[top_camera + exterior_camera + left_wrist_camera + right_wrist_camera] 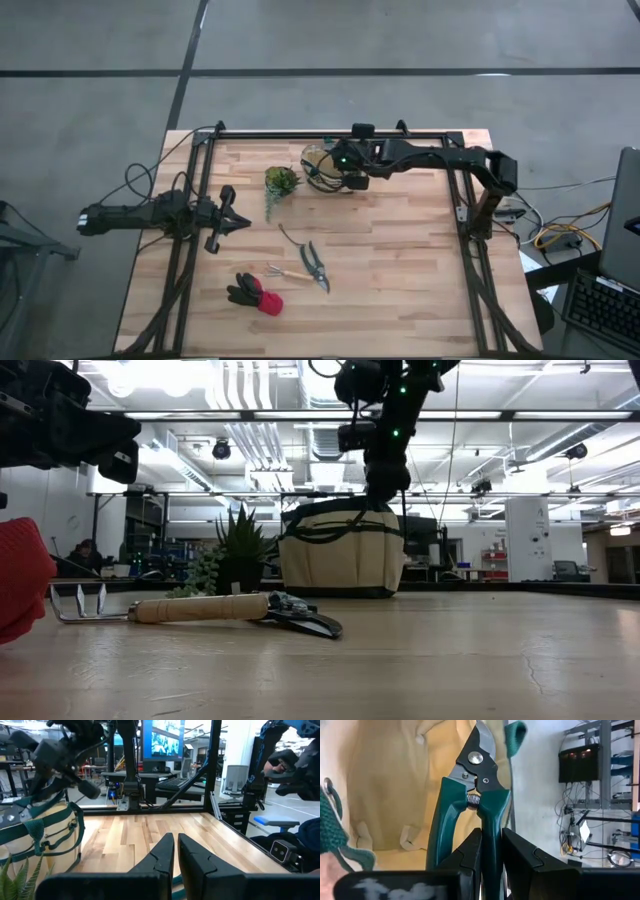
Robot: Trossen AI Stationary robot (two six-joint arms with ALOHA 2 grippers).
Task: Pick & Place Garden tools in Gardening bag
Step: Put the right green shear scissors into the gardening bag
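My right gripper [491, 832] is shut on a pair of pruning shears [475, 775] with teal handles, at the mouth of the tan gardening bag [320, 165] with green trim at the table's far side. In the low view it [385, 485] hangs just above the bag [342, 555]. On the table lie another pair of shears [316, 266], a wooden-handled hand tool [290, 272] and black-and-red gloves [255, 293]. My left gripper [240, 222] waits shut and level at the table's left. My right gripper pinches one handle of the shears [491, 820] between its two fingers, which lie along it. The other handle [445, 820] stands free beside one finger. The blades [479, 745] point away from the gripper, slanting down against the bag's tan inside. The shears are clear of the table.
A small green potted plant [281, 181] stands just left of the bag. A thin curved tool [290, 237] lies near the table's middle. A black frame [330, 135] runs round the table. A person shows at the right of the left wrist view.
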